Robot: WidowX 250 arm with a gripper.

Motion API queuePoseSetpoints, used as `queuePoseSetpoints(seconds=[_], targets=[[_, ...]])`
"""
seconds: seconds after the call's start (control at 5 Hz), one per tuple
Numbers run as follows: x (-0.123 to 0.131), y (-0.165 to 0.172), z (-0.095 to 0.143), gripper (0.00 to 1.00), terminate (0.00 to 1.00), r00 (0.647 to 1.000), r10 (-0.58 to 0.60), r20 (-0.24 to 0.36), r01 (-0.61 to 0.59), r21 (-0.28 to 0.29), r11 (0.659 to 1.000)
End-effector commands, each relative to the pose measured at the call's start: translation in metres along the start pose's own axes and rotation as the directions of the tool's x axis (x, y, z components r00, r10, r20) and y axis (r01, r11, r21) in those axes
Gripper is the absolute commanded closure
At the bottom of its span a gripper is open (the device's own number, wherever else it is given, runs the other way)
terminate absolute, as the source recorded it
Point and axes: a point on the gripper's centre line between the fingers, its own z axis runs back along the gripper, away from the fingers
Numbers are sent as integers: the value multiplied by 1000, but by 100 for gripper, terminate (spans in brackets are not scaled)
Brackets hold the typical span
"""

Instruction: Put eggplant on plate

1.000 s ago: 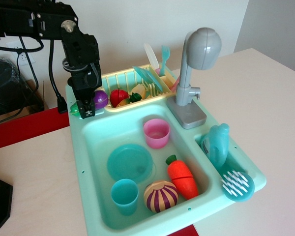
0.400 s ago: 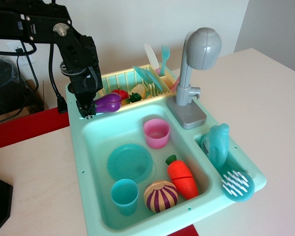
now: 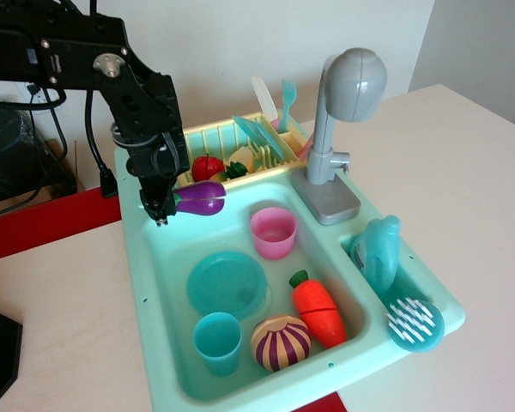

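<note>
Sink basin back edge: fingers grip eggplant (plate uncovered below).

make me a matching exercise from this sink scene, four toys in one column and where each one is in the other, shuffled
Column 1:
1. eggplant
2. plate
3. pink cup
4. carrot

Column 2:
A. in the sink basin, near its back wall
B. held in the gripper, above the basin's back left corner
C. flat on the basin floor, left of centre
D. in the basin, right of the striped onion

Pairs: 1-B, 2-C, 3-A, 4-D
</note>
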Motion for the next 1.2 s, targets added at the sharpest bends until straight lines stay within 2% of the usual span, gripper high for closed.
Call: queuePoseSetpoints(seconds=[0.0, 0.2, 0.4, 0.6, 0.8, 1.0], targets=[[2, 1, 20, 100, 0, 997, 14, 71, -15, 12, 1000], [10, -16, 20, 100, 0, 995, -53, 89, 53, 2, 999], [21, -48, 27, 100, 0, 979, -160, 123, 164, -17, 986], [22, -63, 28, 100, 0, 972, -199, 127, 203, -20, 979], [19, -69, 16, 100, 0, 973, -212, 93, 216, -29, 976], [15, -67, 2, 100, 100, 980, -193, 49, 194, -7, 981]])
